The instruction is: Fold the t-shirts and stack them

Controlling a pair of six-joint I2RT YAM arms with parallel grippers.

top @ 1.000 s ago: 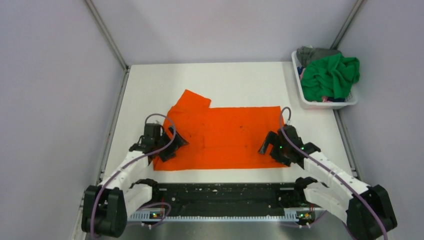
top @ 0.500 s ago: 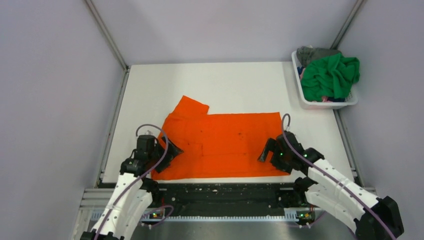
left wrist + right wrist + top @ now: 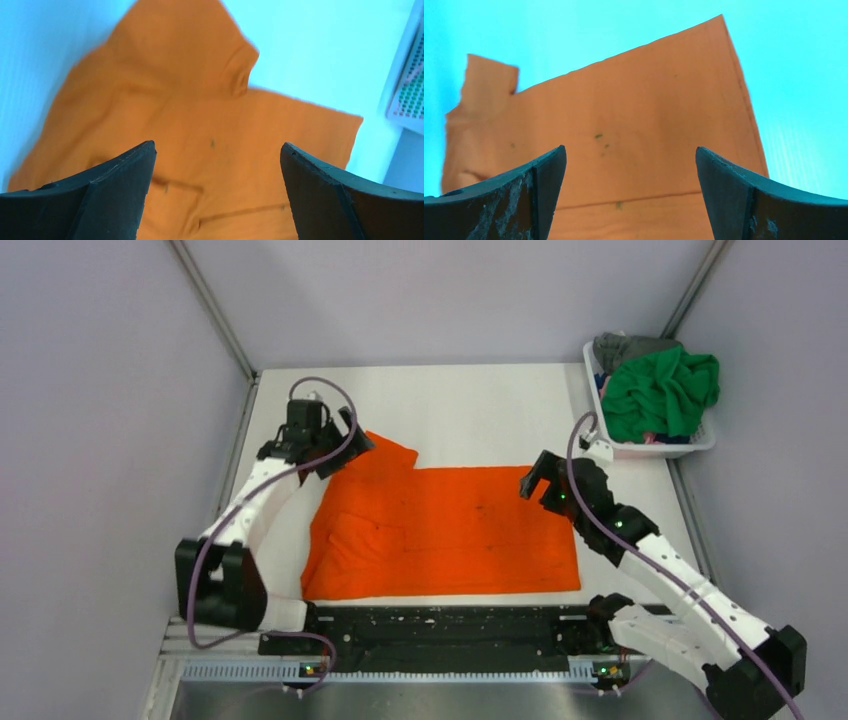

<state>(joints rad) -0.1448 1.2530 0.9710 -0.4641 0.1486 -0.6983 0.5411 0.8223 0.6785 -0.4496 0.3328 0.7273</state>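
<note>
Currently both claws gape empty: left gripper by the sleeve of the bright orange cloth t-shirt, right gripper by its far corner.

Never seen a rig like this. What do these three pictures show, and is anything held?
Two white robot arms with black two-finger grippers stand at the near edge of a white table. The wide picture looks down from above; the other two come from cameras on each wrist, dark fingers framing the view. A bright orange cloth t-shirt lies spread on the table. The left gripper and right gripper are near its far corners, both open, holding nothing. At the far right, a white slatted plastic basket holds a crumpled green shirt and grey cloth.
</note>
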